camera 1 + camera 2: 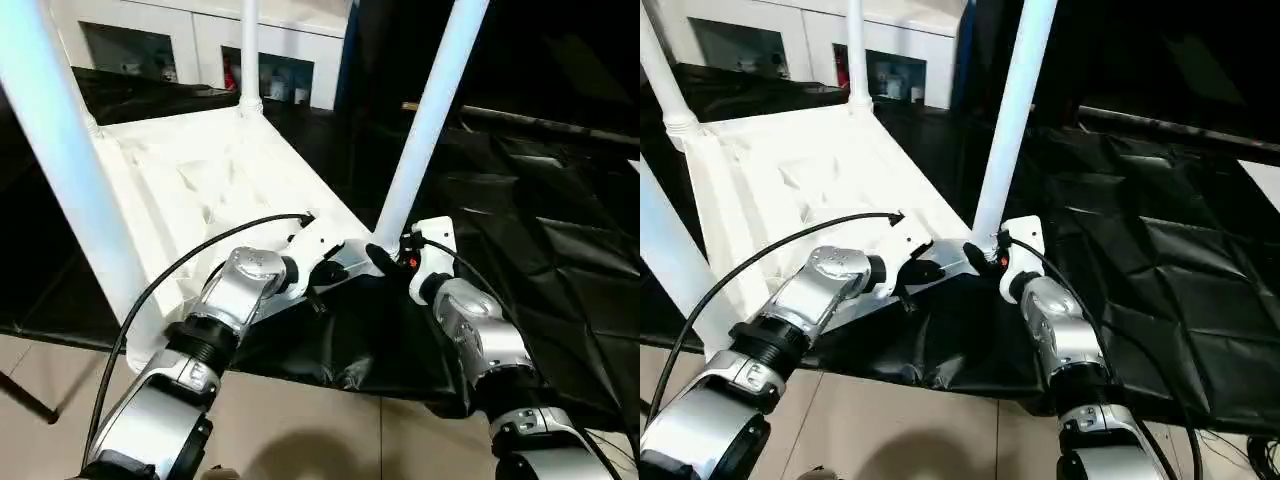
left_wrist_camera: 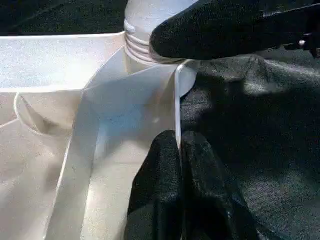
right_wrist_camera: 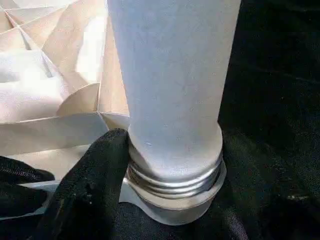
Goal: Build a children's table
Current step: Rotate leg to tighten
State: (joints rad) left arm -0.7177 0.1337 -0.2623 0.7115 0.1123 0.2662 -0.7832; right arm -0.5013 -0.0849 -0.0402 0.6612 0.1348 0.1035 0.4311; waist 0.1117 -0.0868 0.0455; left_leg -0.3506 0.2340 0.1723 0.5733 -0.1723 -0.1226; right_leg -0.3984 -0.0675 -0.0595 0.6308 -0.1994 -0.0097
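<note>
The tabletop (image 1: 200, 190) lies underside up on the black-draped work table (image 1: 540, 240), filling the left and centre of the head views, ribs facing me. Four legs stand upright in its corner sockets: a near left leg (image 1: 60, 150) along the left edge of the frame, a far left leg at the upper left, a far leg (image 1: 248, 50) at top centre, and a near right leg (image 1: 430, 110) rising from lower centre to the upper right.

My left gripper (image 2: 180, 150) sits at the tabletop's near edge, just left of that near right leg. Its fingers (image 2: 155, 200) are pressed together on the thin upright rim wall of the tabletop; the wall runs between them in the left wrist view.

My right gripper (image 1: 385, 258) is at the foot of the near right leg. The jaws stand partly apart around the leg's threaded base, where it enters the socket. One finger (image 3: 90, 185) touches the threads; the other I cannot see in the right wrist view.
</note>
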